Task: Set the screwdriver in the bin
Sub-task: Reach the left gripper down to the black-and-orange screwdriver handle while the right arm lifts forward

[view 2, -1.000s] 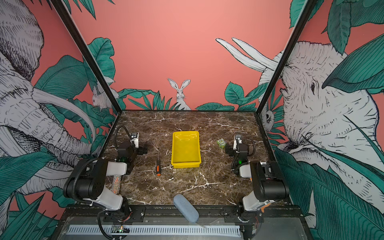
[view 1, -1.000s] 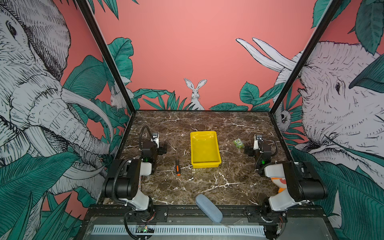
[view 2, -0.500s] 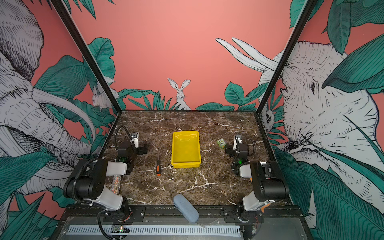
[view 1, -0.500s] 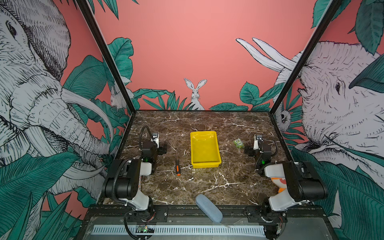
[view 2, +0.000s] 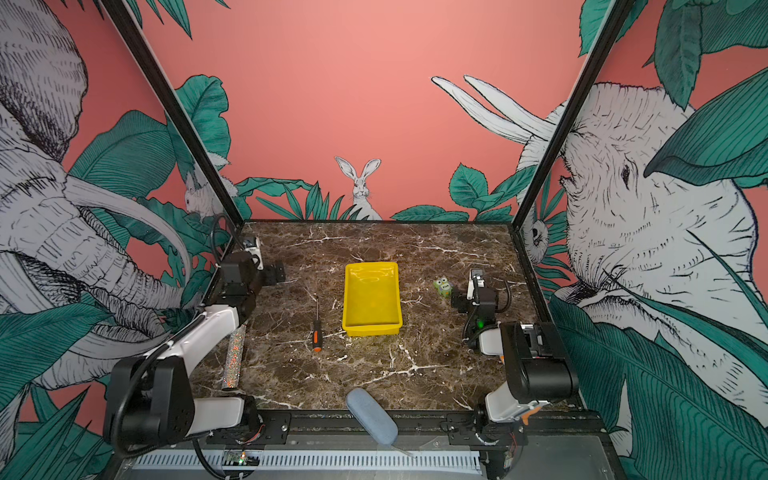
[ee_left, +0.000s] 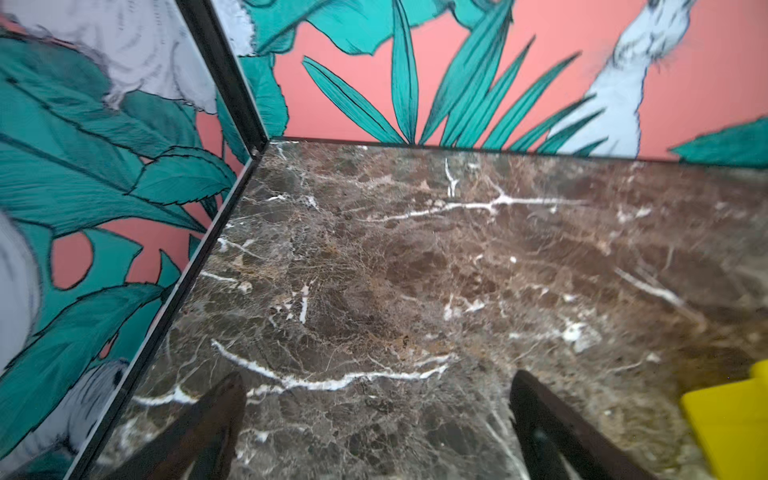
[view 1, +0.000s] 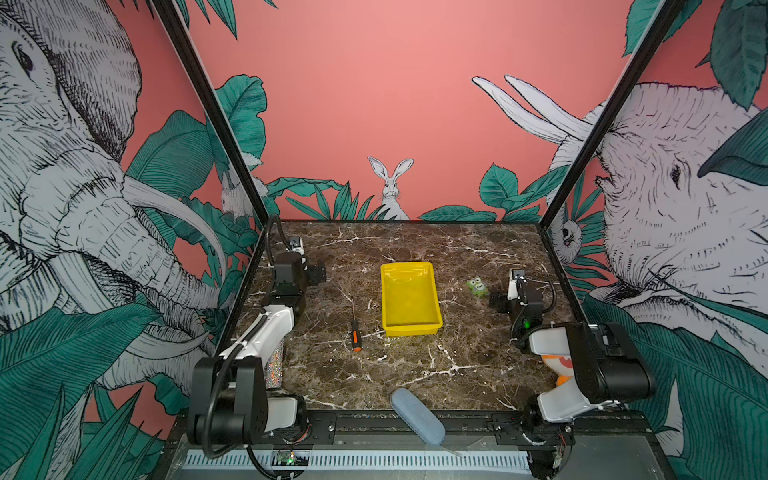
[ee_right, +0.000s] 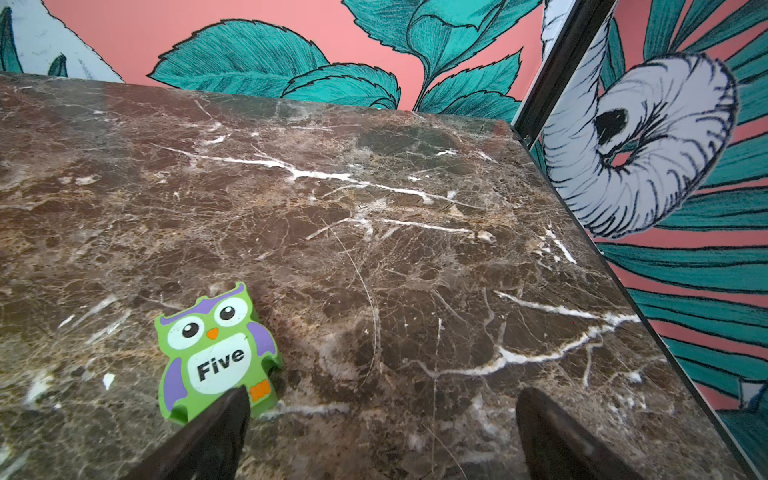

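Reach step by the look of it, with the screwdriver (view 1: 354,332) lying flat on the surface (view 1: 419,370) just left of the bin (view 1: 411,331), outside it, left hand (ee_left: 374,386) and right hand (ee_right: 380,395) both spread apart and empty, likely needing next a left hand descent astride the black handle.

The screwdriver (view 2: 317,332) lies flat on the marble table (view 2: 415,257), just left of the yellow bin (view 2: 371,330) and apart from it, orange butt nearest the camera. A green owl toy (view 2: 443,286) sits right of the bin, close to the right gripper (view 2: 456,299). The left gripper (view 2: 278,273) stands well left of the screwdriver.
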Action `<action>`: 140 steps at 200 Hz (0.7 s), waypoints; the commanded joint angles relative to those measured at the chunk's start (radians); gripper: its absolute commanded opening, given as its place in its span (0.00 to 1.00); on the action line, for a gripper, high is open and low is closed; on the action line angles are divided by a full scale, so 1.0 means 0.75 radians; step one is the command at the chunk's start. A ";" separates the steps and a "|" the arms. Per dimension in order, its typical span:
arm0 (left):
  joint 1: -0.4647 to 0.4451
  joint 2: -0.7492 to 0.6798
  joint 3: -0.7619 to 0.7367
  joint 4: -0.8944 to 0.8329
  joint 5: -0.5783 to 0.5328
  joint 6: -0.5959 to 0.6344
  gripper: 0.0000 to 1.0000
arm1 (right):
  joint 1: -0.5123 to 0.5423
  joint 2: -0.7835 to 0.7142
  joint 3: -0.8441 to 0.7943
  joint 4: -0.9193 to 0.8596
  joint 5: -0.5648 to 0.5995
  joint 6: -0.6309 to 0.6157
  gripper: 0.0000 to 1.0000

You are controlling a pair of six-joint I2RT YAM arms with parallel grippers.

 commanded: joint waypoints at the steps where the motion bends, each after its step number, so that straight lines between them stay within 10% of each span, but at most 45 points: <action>1: -0.005 -0.091 0.091 -0.529 0.017 -0.262 1.00 | -0.006 -0.077 0.078 -0.122 0.042 0.019 0.99; 37: -0.081 -0.176 0.232 -0.836 0.019 -0.301 1.00 | -0.005 -0.360 0.416 -1.021 0.053 0.133 0.99; 140: -0.430 -0.143 0.267 -1.256 -0.049 -0.640 1.00 | -0.005 -0.747 0.854 -2.138 -0.677 0.206 0.99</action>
